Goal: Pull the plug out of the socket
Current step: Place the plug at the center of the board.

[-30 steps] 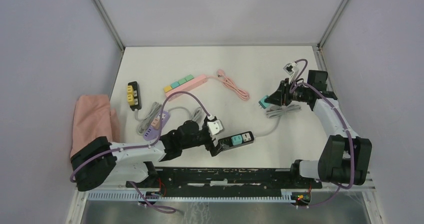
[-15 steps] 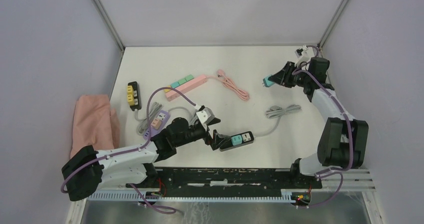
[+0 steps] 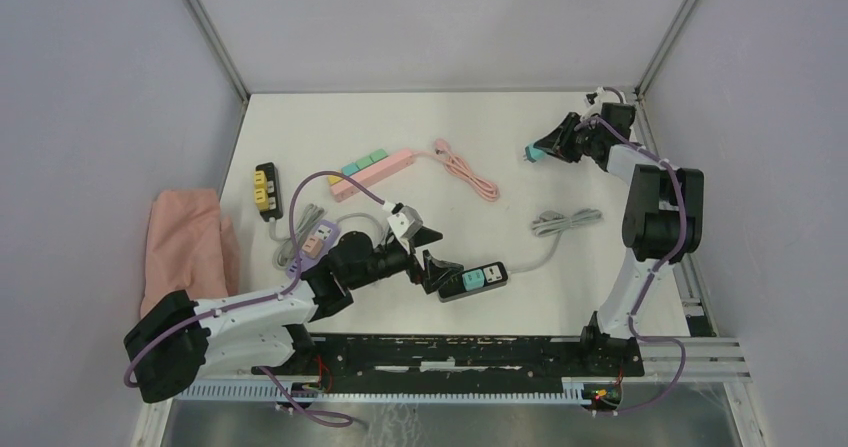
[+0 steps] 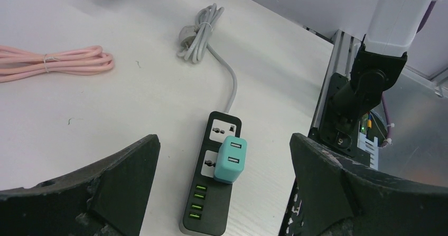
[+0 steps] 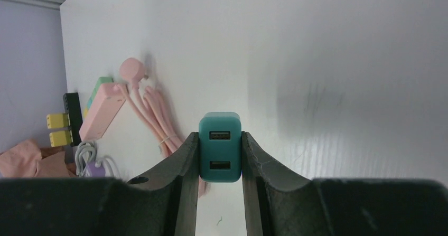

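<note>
Far back-right of black power strip: right end effector clamped on teal plug, already out of socket. Directly above strip: left end effector spread wide, gripping nothing; second teal plug seated mid-strip. Suggest pinning strip body, then pulling straight along prongs, no rocking, to keep strip from lifting.

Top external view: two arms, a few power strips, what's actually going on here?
The right gripper is shut on a teal charger, holding it free of any socket near the far right corner of the table. The left gripper hangs open over the black power strip at the near middle. A second teal charger sits plugged into that strip, whose grey cord lies bundled on the table.
</note>
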Robot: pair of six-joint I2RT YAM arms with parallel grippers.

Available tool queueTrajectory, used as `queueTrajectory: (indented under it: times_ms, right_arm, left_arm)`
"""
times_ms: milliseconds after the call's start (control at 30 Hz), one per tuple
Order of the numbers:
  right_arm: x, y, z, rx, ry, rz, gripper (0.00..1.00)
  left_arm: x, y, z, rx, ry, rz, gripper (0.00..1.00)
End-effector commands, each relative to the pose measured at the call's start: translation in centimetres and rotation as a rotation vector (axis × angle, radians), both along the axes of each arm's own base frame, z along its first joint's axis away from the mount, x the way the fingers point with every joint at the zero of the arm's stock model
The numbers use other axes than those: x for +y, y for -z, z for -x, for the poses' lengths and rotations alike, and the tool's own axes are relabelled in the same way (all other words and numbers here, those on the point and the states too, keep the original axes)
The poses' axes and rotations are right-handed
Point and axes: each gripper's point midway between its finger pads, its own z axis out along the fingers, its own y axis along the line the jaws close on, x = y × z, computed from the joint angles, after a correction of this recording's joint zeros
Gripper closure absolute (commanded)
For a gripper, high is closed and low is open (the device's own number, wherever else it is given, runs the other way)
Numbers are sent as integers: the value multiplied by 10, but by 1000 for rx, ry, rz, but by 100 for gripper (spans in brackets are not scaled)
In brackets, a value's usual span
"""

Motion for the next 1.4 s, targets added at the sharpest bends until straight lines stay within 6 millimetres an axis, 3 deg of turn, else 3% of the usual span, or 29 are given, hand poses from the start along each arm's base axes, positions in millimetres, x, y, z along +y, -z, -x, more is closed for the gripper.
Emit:
queueTrajectory:
  times_ms: [0, 100, 267, 433, 533, 733, 867, 1100, 1367]
  right_arm:
    - [-5, -5, -33, -2, 14, 7, 93]
    - [-8, 7, -40, 21, 27, 16, 90]
    - [-11, 22, -46, 64, 33, 24, 58]
    - [-11, 33, -44, 97, 24, 33, 41]
    - [-15, 31, -42, 101, 4, 70, 37]
    - [-44, 0, -38, 39, -31, 241, 31]
    - [-50, -20, -24, -25, -110, 326, 31]
    - [-23, -83, 20, -246, -314, 354, 28]
    - [19, -135, 99, -463, -577, 301, 28]
  left_arm:
    - [-6, -22, -1, -9, 20, 70, 1]
    - [-4, -20, -2, -3, 13, 64, 1]
    - [-3, -19, -3, 3, 13, 61, 1]
    - [-2, -18, -1, 9, 18, 61, 1]
    - [0, -21, 3, 10, 27, 72, 1]
    - [4, -24, 7, 8, 33, 86, 1]
    - [6, -22, 7, 5, 30, 84, 1]
    - [12, -17, 10, -13, 29, 90, 1]
    - [15, -12, 9, -23, 15, 83, 1]
